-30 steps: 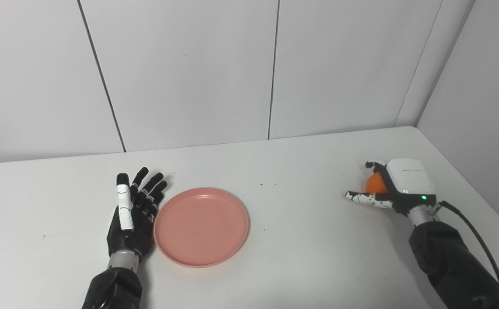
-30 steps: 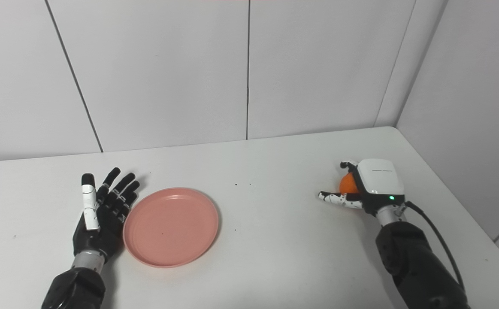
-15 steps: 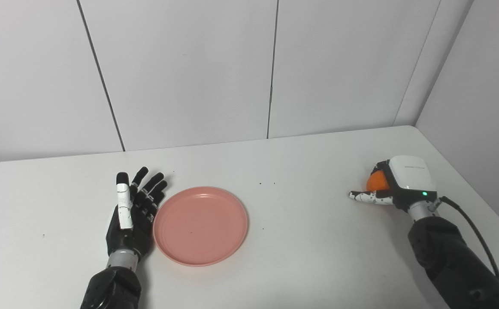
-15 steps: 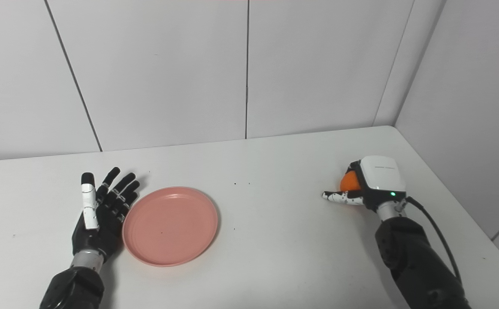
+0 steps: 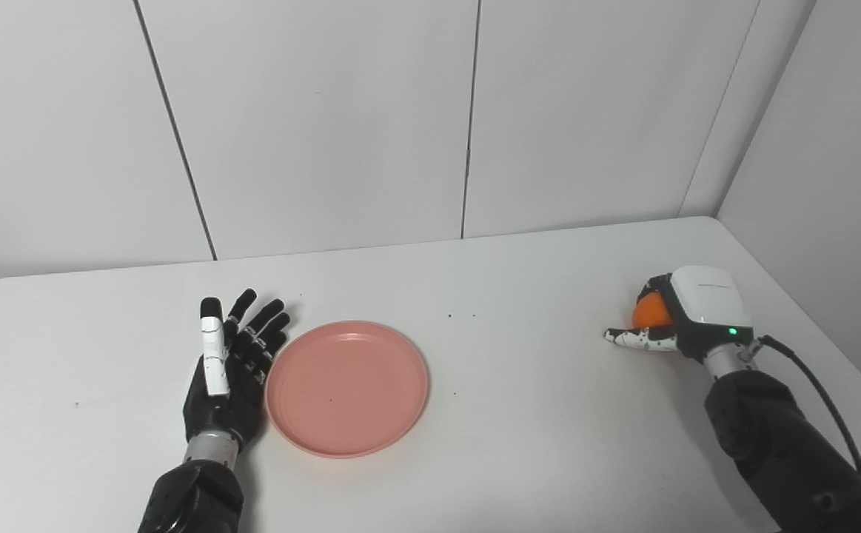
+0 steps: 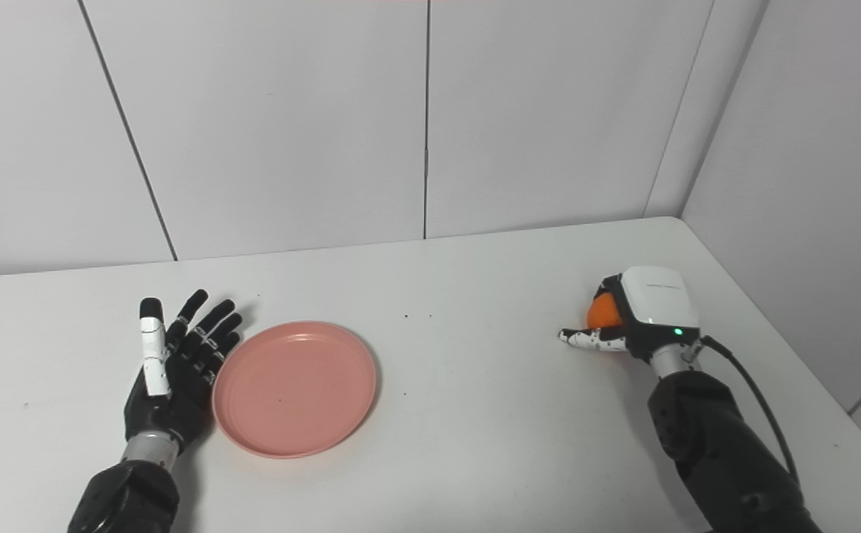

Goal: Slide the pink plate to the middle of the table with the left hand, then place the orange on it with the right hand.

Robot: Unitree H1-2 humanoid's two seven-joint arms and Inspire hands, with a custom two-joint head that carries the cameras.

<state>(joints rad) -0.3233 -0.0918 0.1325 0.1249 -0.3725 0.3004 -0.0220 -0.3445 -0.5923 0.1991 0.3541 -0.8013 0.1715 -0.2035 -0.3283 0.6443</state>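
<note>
The round pink plate (image 5: 347, 389) lies flat on the white table (image 5: 526, 422), left of the middle. My left hand (image 5: 230, 363) rests open on the table just left of the plate, its fingers spread along the plate's left rim. The orange (image 5: 648, 311) is at the right side of the table, mostly hidden. My right hand (image 5: 685, 314) is over it: the fingers curl around its far side and the thumb lies on the table below it. In the right eye view the orange (image 6: 599, 313) shows between the fingers and the thumb.
White wall panels stand behind the table and along its right side. The table's right edge runs close to my right forearm (image 5: 778, 444), which carries a black cable. A few small dark specks (image 5: 451, 316) dot the tabletop.
My right hand's fingers have curled in around the orange and the hand has shifted slightly back and right. My left hand and the plate have not moved. The camera tilted slightly.
</note>
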